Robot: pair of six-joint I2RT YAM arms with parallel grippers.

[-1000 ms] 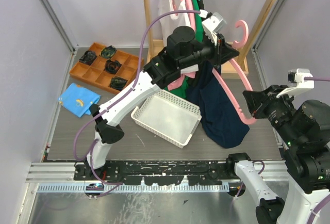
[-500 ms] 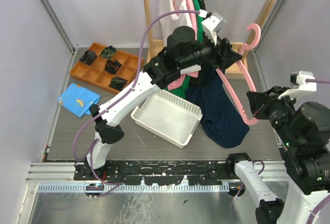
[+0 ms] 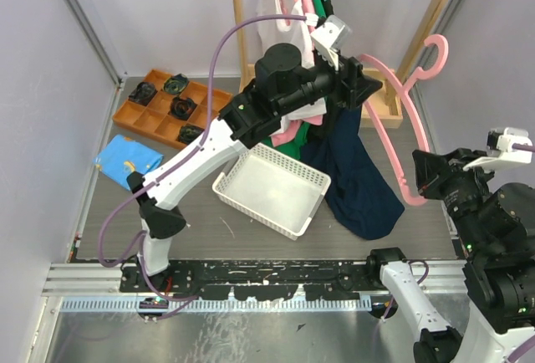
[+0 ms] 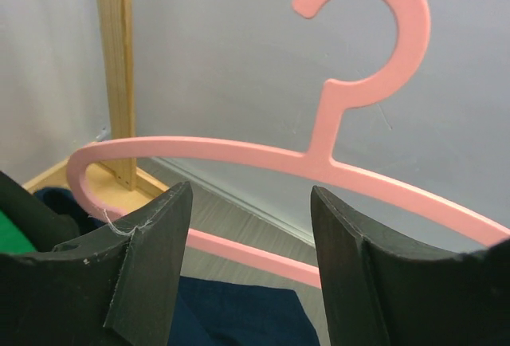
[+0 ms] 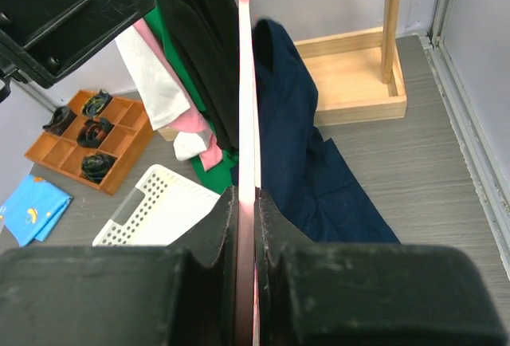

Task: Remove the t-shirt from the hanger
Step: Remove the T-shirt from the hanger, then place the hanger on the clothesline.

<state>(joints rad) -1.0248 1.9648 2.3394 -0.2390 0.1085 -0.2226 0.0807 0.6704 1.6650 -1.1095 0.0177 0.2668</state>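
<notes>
The pink hanger [image 3: 399, 120] slants from its hook at the upper right down to my right gripper [image 3: 422, 181], which is shut on its lower end. In the right wrist view the hanger [image 5: 245, 83] runs edge-on out of the shut right gripper [image 5: 245, 202]. The navy t-shirt [image 3: 361, 187] lies on the table, well below the hanger. My left gripper [image 3: 361, 89] stands open beside the upper arm. In the left wrist view the hanger [image 4: 319, 159] lies beyond the open left gripper [image 4: 251, 234], nothing between the fingers, navy t-shirt [image 4: 239, 318] below.
A white basket [image 3: 272, 189] sits left of the t-shirt. Other clothes hang on a wooden rack [image 3: 240, 20] behind, its base [image 3: 386, 104] under the hanger. An orange tray [image 3: 171, 108] and a blue cloth [image 3: 128, 161] lie at the left.
My left gripper has opened and let go, drawing slightly up and left. The right arm has carried the hanger a little to the right.
</notes>
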